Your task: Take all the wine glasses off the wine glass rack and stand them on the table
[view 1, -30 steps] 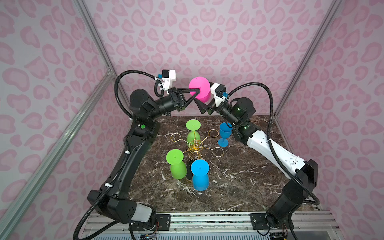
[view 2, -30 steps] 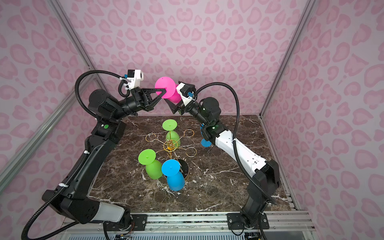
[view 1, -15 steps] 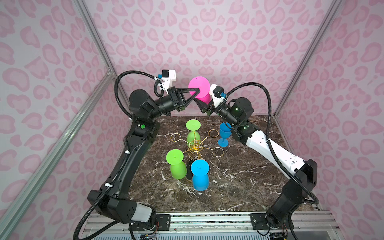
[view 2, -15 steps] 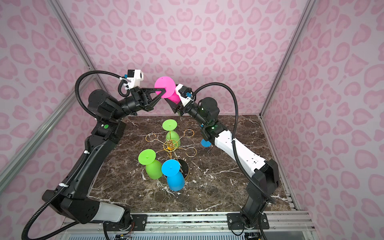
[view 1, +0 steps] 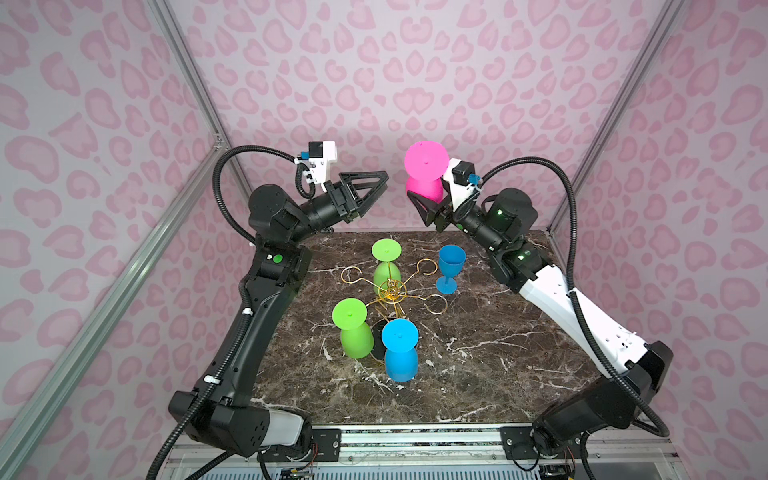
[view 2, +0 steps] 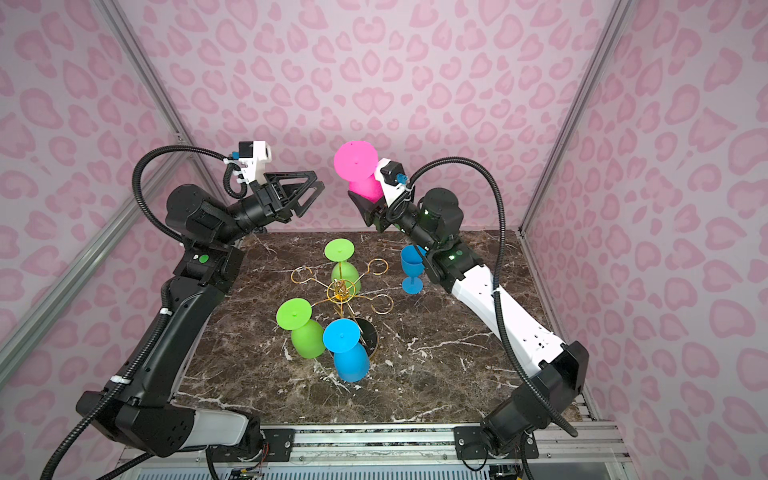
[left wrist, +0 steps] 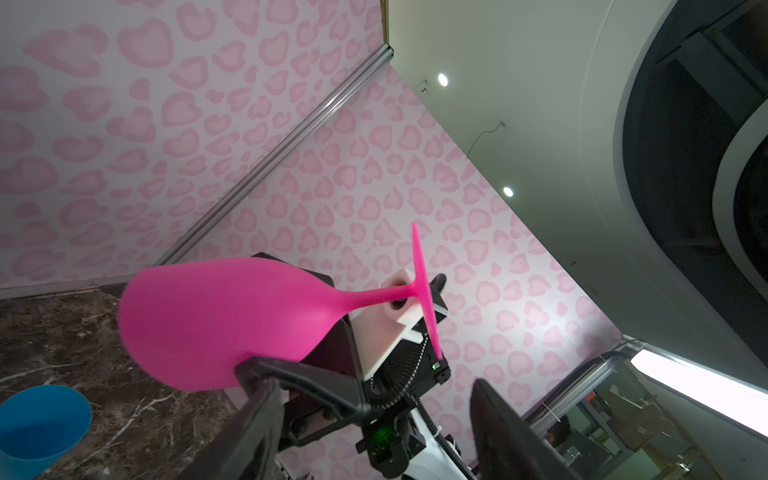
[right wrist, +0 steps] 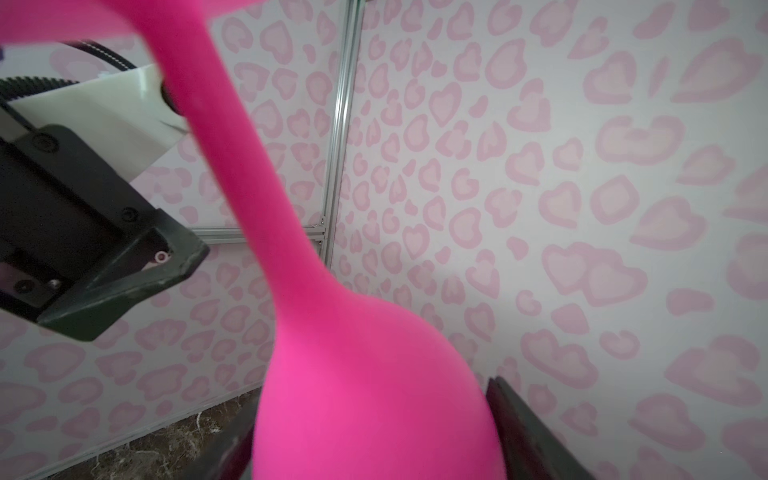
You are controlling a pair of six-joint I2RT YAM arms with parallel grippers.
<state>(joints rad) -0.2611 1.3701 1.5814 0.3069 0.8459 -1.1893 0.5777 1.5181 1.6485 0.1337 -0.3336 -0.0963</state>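
Your right hand (view 1: 422,198) pinches pink wine glass (view 1: 424,172) by bowl, foot up, likely leaving stem free; left hand (view 1: 376,193) spread, empty, just beside glass; wine glass rack (view 1: 390,291) well below both hands.

Counting five wine glasses in all: one pink wine glass (view 1: 426,162), two green wine glasses (view 1: 386,250) (view 1: 355,338) and two blue wine glasses (view 1: 400,359) (view 1: 451,262). Tallying three hanging upside down, one standing upright on the single bench (view 1: 478,332), one gripped in the air. Noting one wine glass rack (view 1: 390,289) bearing six hooks, three filled and three showing as open loops (view 1: 343,273) (view 1: 433,266) (view 1: 446,305). Adding up two arms, left arm (view 1: 257,316) and right arm (view 1: 582,316); two pincers, left pincer (view 1: 381,185) and right pincer (view 1: 424,197); and two wrist cameras (view 1: 322,160) (view 1: 461,170).
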